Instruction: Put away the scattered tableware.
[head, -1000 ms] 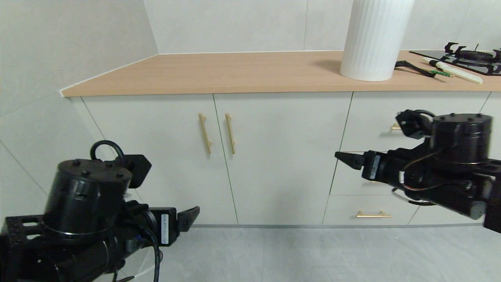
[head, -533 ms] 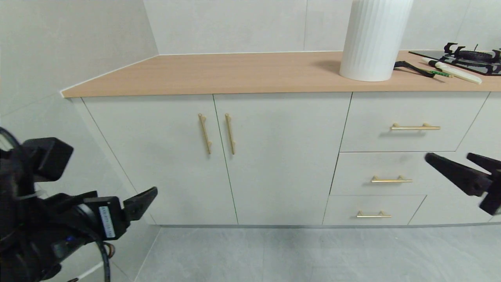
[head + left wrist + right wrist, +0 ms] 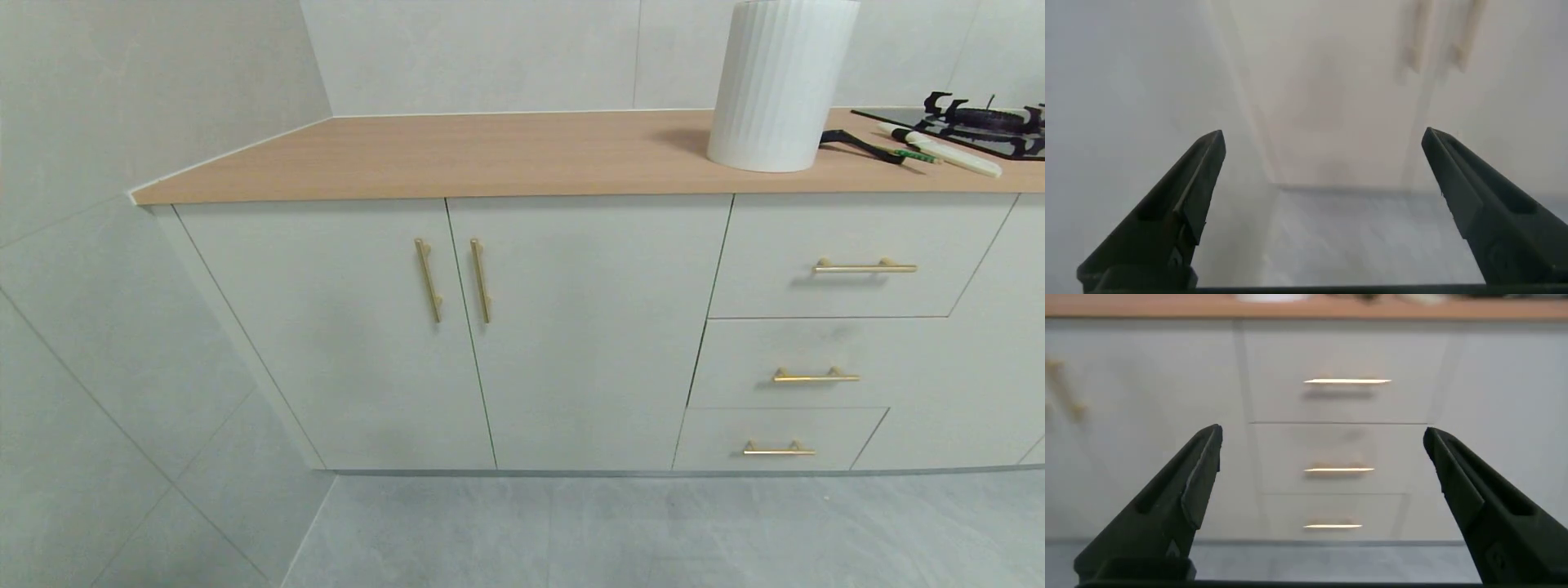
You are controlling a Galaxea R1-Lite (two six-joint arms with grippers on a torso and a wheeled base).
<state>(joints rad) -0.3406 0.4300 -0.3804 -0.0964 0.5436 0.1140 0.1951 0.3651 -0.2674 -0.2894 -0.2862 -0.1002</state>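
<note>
Tableware (image 3: 939, 151) beside one white vase (image 3: 780, 82) (on counter (image 3: 490, 151)), three drawers (image 3: 849, 245), two doors (image 3: 326, 343)

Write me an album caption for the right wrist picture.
The right claw, open and empty, faces three closed drawers with gold handles below a wooden countertop.

Right gripper (image 3: 1321, 431), jaws apart, before three drawers (image 3: 1388, 453).
</note>
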